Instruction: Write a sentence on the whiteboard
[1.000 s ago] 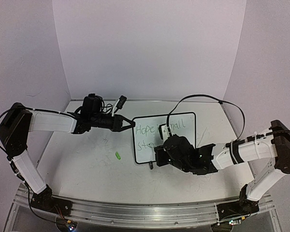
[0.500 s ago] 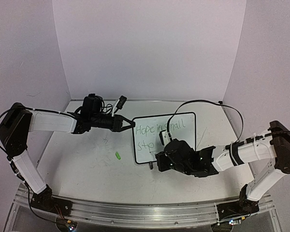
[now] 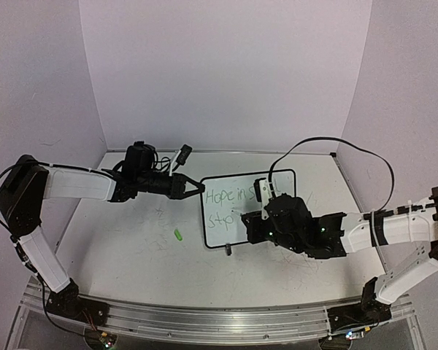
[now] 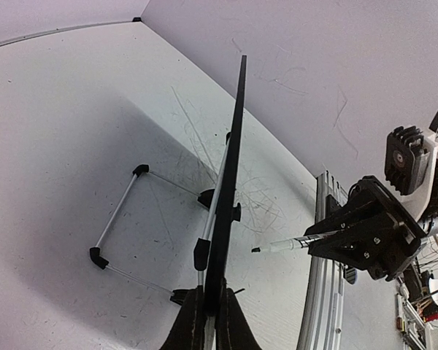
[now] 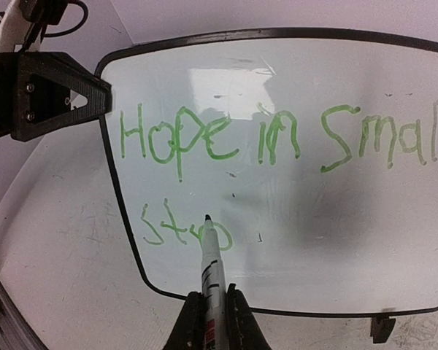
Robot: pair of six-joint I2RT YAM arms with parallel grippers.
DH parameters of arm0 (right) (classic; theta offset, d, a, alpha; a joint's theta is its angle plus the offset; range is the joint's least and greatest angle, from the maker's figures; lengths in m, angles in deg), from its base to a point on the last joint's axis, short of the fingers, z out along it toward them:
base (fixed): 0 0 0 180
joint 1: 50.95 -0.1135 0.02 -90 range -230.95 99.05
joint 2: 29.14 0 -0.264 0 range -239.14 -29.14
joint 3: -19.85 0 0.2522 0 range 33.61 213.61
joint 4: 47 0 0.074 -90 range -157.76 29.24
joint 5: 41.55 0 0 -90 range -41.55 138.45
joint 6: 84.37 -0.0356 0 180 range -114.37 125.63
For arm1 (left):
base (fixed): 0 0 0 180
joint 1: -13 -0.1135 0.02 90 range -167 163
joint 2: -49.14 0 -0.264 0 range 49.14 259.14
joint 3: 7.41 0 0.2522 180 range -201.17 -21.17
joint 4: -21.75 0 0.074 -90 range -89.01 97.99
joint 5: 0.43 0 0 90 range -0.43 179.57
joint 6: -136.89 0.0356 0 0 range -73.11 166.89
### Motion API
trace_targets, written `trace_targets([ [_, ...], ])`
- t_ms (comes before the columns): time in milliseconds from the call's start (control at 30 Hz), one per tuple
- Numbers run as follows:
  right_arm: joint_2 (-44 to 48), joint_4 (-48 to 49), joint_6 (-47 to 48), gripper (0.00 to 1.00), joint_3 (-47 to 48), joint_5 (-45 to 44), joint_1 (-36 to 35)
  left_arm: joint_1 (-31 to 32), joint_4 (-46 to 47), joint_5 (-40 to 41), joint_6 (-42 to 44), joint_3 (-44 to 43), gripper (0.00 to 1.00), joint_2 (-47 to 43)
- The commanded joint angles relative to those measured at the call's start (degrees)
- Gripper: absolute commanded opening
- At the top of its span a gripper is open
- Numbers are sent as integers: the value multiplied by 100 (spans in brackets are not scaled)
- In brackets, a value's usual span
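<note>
Top external view
- The whiteboard (image 3: 226,216) is stood upright near the middle of the table (image 3: 131,255), its written face turned toward the arm bases.
- The left gripper (image 3: 198,188) is closed on the whiteboard's upper left edge.
- The right gripper (image 3: 245,227) is held in front of the whiteboard's lower half, so part of the lettering is covered.
- A small green cap (image 3: 178,235) is seen lying on the table, left of the whiteboard and apart from it.

Left wrist view
- The whiteboard (image 4: 233,168) is seen edge-on, pinched between the shut fingers of the left gripper (image 4: 210,321).
- A wire stand (image 4: 120,219) is seen behind the whiteboard.
- On the front side, a marker (image 4: 285,246) is gripped by the right gripper (image 4: 320,239). Its tip is just beside the board face, and a narrow gap is seen.

Right wrist view
- The sentence (image 5: 277,138) is written in green across the whiteboard (image 5: 314,240). "Hope in Smal" is read on the top line, and a few letters beginning "St" below it.
- The marker (image 5: 210,271) is clamped in the closed right gripper (image 5: 210,321), its tip at the last letter of the lower line.
- The left gripper (image 5: 95,98) is seen at the whiteboard's upper left edge.
</note>
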Motion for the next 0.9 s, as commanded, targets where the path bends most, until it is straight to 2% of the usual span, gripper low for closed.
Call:
trace_targets([
  [0, -26, 72, 147, 0, 90, -226, 8, -6, 216, -47, -35, -20, 0, -315],
  [867, 39, 16, 259, 0, -124, -299, 8, -9, 187, -29, 0, -34, 0, -309],
])
